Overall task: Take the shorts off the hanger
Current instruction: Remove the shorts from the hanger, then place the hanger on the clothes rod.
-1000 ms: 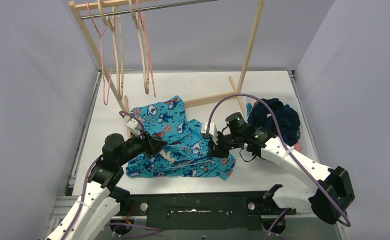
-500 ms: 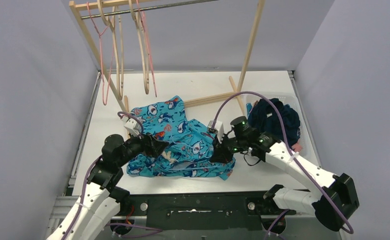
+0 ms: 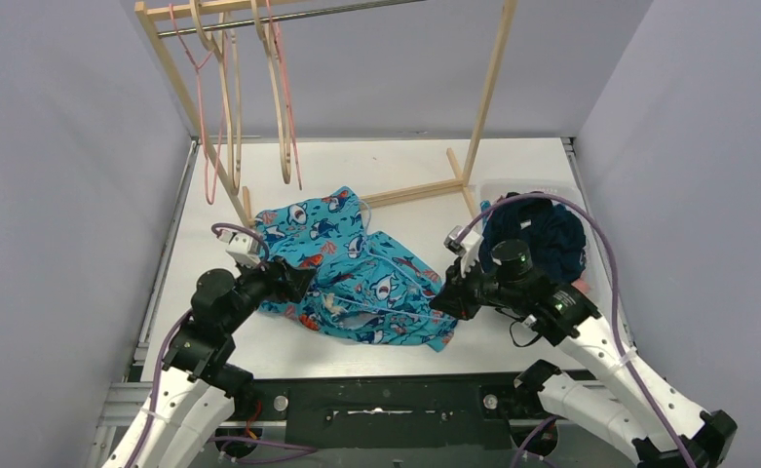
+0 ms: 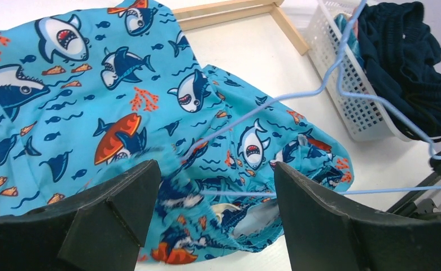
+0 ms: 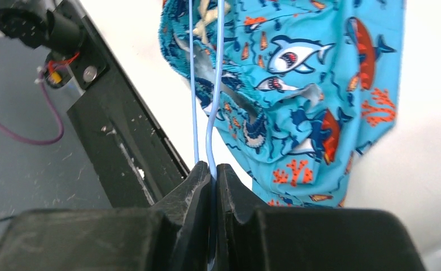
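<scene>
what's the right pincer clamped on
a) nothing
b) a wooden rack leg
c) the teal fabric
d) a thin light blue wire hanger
d: in the right wrist view the right pincer is shut on the light blue wire hanger, whose wire runs up into the shark-print shorts.
</scene>
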